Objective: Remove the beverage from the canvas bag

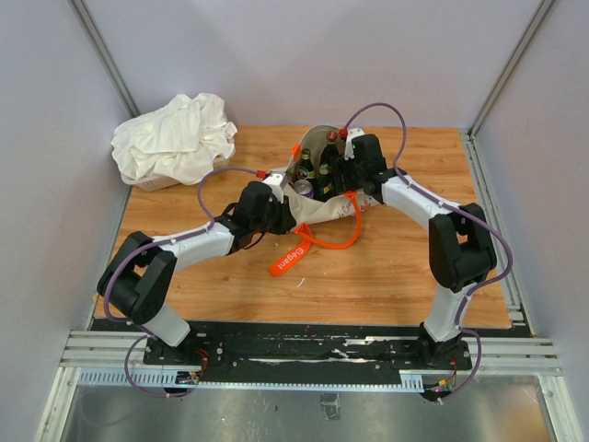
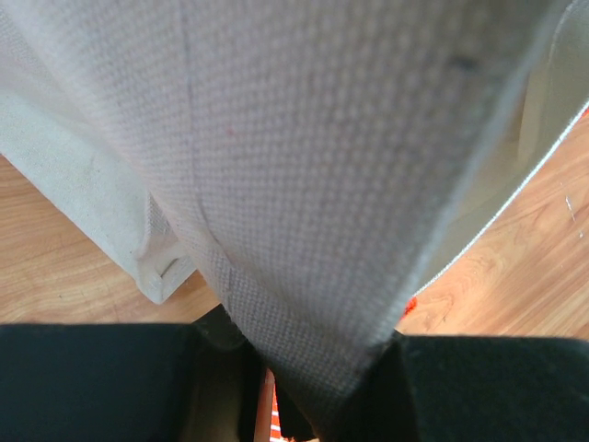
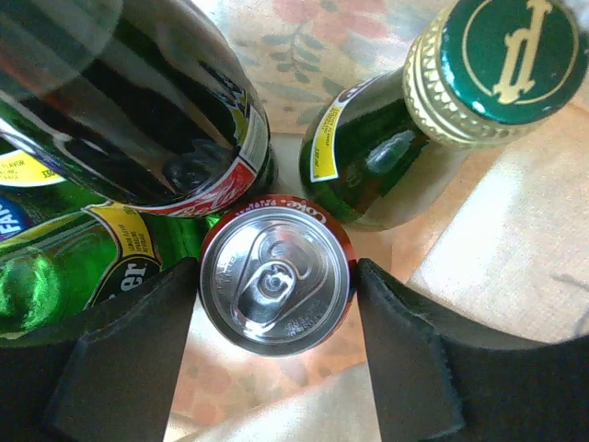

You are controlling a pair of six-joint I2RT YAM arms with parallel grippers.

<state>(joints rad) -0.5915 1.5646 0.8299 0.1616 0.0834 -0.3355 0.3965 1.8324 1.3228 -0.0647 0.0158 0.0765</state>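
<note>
Right gripper [image 3: 278, 308] is down in the mouth of the canvas bag [image 2: 304, 184], and the beverage I want, the red cola can [image 3: 276, 272], sits dead centre between my fingers. It stands upright, lid facing my wrist camera, so its long axis runs straight along my approach. My jaws are spread wide, one finger on each flank of the can; whether the pads are pressing yet, I cannot tell. Crowding the far side are a dark bottle [image 3: 138, 101] leaning over the rim and a green capped bottle [image 3: 511, 55] just beside it. Left gripper [image 2: 322, 396] is clamped tight on the bag's cloth. I'd judge the exit is straight back up.
</note>
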